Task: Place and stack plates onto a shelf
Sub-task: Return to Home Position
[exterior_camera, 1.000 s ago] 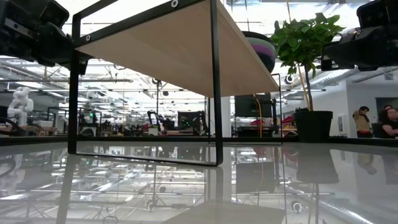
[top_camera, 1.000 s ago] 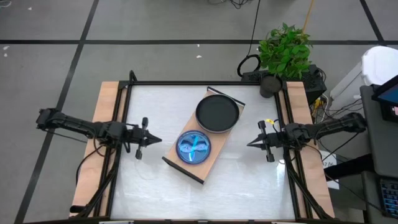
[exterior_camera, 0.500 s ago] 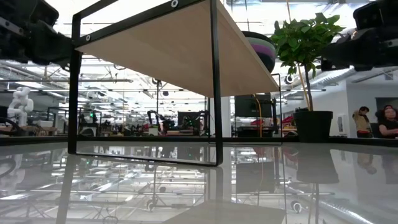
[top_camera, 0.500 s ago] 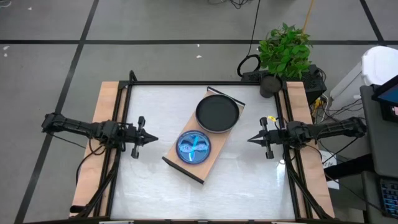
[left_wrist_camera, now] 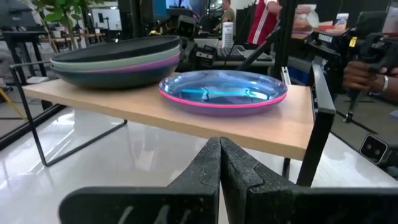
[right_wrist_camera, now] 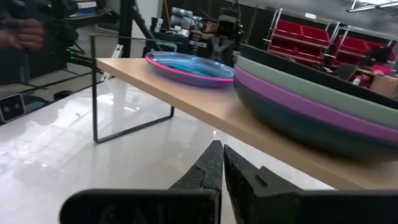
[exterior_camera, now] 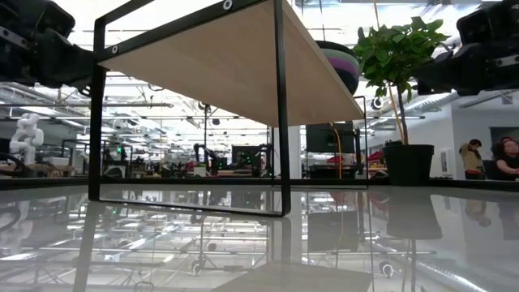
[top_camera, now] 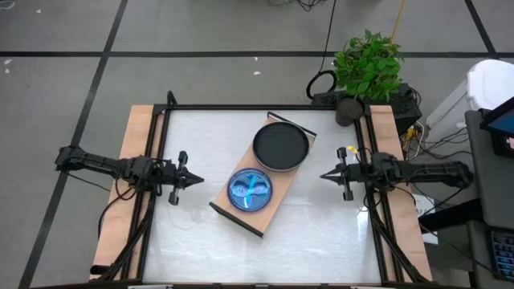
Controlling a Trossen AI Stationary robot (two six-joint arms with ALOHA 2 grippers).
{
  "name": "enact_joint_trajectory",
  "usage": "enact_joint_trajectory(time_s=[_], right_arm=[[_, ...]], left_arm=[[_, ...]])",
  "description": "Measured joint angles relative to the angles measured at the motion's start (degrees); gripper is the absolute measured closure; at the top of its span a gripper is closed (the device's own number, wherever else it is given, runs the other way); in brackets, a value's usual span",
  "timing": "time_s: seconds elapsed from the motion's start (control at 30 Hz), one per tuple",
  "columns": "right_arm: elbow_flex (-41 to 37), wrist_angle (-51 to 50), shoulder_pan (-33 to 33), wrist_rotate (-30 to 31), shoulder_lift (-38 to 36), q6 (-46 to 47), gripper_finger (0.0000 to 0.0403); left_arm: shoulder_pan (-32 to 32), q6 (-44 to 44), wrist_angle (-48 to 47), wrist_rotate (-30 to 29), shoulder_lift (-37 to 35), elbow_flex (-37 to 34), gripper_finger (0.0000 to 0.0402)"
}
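left tool [top_camera: 197,181]: pressed together, empty, left of shelf [top_camera: 279,186] | right tool [top_camera: 324,176]: pressed together, empty, right of shelf | black-topped big stack [top_camera: 281,145], cyan-on-pink small stack [top_camera: 250,189]: side by side on shelf, mid-bench [top_camera: 321,233]

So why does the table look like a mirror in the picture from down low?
Low view: the glossy table mirrors the black legs of the shelf and the bright room behind. High view: the same table shows only soft white glare between the left pincer and the right pincer. Left wrist view: light glints on the blue plate.
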Motion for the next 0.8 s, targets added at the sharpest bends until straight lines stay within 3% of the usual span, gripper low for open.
enact_joint_trajectory(time_s=[0.3, 0.8], right_arm=[[0.0, -0.4, -4.3, -5.8, 0.0, 0.5, 0.0403], [0.0, -0.2, -7.9, -5.7, -0.7, 0.7, 0.0403]], left_arm=[[0.0, 1.6, 0.3, 0.0, -0.3, 0.0, 0.0399], [0.0, -0.4, -1.4, -0.2, -0.3, 0.0, 0.0399]])
